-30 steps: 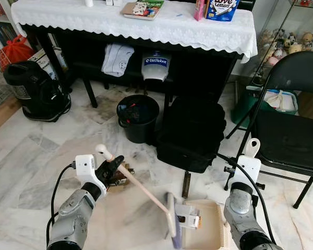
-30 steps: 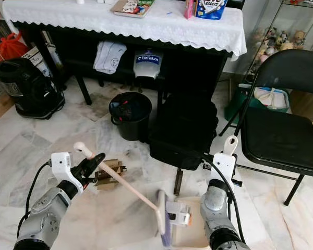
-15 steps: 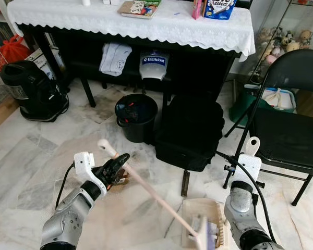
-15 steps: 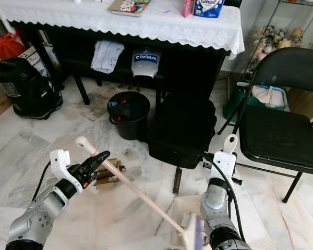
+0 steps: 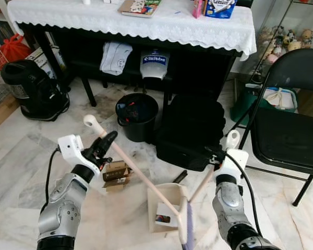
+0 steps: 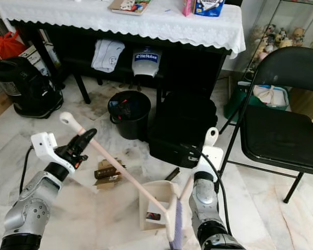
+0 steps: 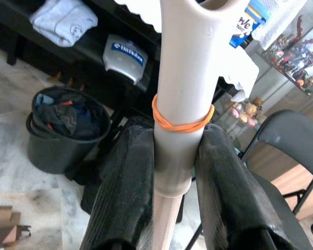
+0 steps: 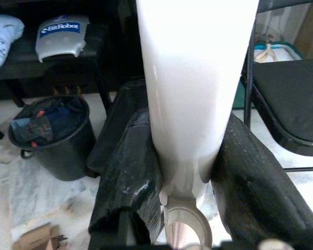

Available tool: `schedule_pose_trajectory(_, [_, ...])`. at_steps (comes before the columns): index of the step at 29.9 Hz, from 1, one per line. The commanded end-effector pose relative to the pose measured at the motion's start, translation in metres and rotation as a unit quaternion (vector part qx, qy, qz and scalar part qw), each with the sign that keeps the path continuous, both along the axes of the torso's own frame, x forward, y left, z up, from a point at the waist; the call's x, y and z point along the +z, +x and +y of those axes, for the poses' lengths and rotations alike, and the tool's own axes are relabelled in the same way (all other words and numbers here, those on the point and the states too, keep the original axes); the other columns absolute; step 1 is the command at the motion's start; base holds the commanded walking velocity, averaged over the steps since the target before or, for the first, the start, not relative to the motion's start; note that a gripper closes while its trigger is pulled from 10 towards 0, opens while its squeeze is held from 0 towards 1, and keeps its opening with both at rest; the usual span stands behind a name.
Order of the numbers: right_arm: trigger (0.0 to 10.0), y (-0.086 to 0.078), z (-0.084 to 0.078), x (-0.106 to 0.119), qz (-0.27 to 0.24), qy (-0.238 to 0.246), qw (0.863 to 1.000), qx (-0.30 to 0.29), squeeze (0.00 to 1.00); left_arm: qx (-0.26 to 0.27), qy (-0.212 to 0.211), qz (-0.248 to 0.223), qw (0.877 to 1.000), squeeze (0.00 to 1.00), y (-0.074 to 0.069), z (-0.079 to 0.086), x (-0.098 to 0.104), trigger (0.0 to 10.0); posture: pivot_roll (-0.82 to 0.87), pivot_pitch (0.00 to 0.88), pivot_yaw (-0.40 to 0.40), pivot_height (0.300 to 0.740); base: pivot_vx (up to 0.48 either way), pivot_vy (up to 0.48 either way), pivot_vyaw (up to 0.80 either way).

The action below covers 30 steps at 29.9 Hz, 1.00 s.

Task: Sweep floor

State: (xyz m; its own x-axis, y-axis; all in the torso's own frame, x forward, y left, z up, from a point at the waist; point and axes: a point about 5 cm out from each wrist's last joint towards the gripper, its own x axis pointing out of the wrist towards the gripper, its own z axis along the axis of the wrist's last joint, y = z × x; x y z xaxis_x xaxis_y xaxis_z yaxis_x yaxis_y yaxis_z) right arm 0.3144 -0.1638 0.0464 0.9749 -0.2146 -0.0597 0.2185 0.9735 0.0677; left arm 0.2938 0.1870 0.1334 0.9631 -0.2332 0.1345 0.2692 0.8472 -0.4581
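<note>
The broom [image 5: 141, 179] handle is pinched by the left end effector [image 5: 101, 146], its bristles reaching down to the dustpan [image 5: 167, 205] on the floor [image 5: 21, 156]. The dustpan's handle is clamped in the right end effector [image 5: 217, 158]. Cardboard [image 5: 116, 174] lies just below the left end effector.

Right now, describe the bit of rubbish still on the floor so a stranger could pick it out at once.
Start at the long table with the white lace cloth and drop to the black bucket in front of it. Just nearer the robot lies a crumpled brown cardboard box on the marble, left of the cream dustpan; it is the one brown, torn thing there.
</note>
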Motion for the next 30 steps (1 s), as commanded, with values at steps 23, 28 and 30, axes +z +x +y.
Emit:
schedule_pose_trajectory(23, [10.0,0.009,0.001,0.014,-0.039,0.03,0.999,0.019,0.0,0.216,0.153,-0.112,0.958,0.0,0.001,0.018,0.039,10.0,0.13,0.082,-0.028,0.74,0.0,0.0,0.0])
schedule_pose_trajectory(28, [10.0,0.012,0.003,0.019,-0.051,0.036,0.998,0.023,0.0,0.206,0.233,-0.112,0.944,0.0,-0.001,0.014,0.028,10.0,0.12,0.088,-0.023,0.74,0.0,0.0,0.0])
schedule_pose_trajectory(30, [10.0,0.012,0.003,0.02,-0.053,0.036,0.998,0.024,0.0,0.202,0.261,-0.104,0.938,0.0,-0.003,0.015,0.019,10.0,0.12,0.089,-0.023,0.74,0.0,0.0,0.0])
